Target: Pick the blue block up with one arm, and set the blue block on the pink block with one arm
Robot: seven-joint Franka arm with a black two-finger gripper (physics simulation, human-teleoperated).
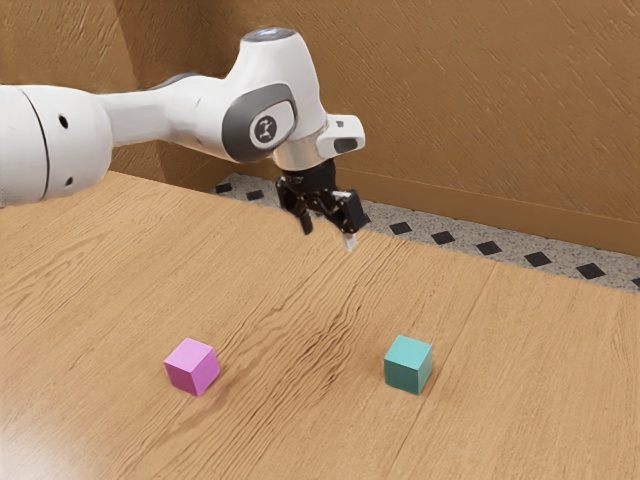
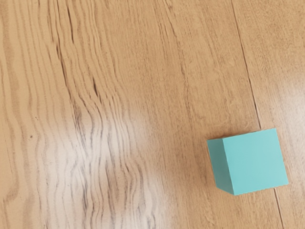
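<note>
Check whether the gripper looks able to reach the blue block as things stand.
Probably yes. The gripper hangs open above the table, higher than the blue block and toward the exterior view's left of it. Nothing stands between them, and the pink block sits well apart from it.

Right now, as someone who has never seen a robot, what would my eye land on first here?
First, the big white arm reaching in from the exterior view's left, its black tool hanging open and empty above the wooden table. Below it sit two small cubes, well apart: a pink block toward the exterior view's left and a blue-green block toward its right.
</note>
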